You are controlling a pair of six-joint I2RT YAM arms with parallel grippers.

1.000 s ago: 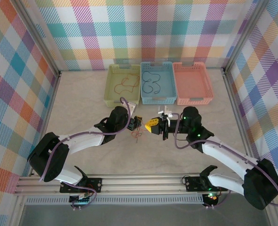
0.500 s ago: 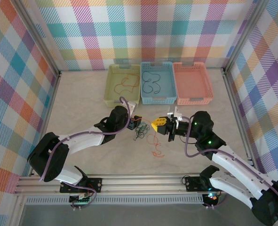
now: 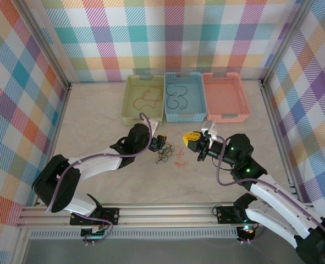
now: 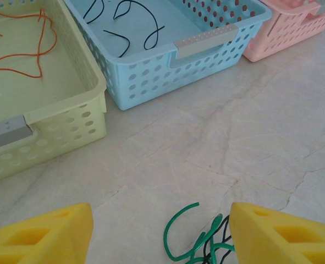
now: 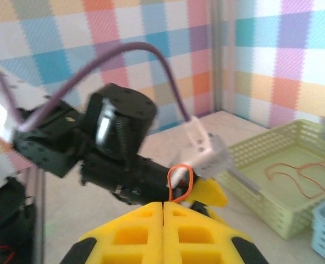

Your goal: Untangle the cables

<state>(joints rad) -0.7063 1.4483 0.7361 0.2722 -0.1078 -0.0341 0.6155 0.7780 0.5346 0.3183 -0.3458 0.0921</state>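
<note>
Right gripper (image 5: 163, 205) — orange cable (image 5: 180, 166) in pinch

A green cable tangle (image 3: 165, 149) lies on the table (image 3: 96, 121) by the left pincer (image 3: 161, 143), an orange cable (image 3: 178, 160) just beside

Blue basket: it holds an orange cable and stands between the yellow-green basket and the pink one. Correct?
Not quite: the cable in the blue basket is black, not orange, as the left wrist view shows. The basket does stand between the yellow-green basket and the pink basket.
</note>
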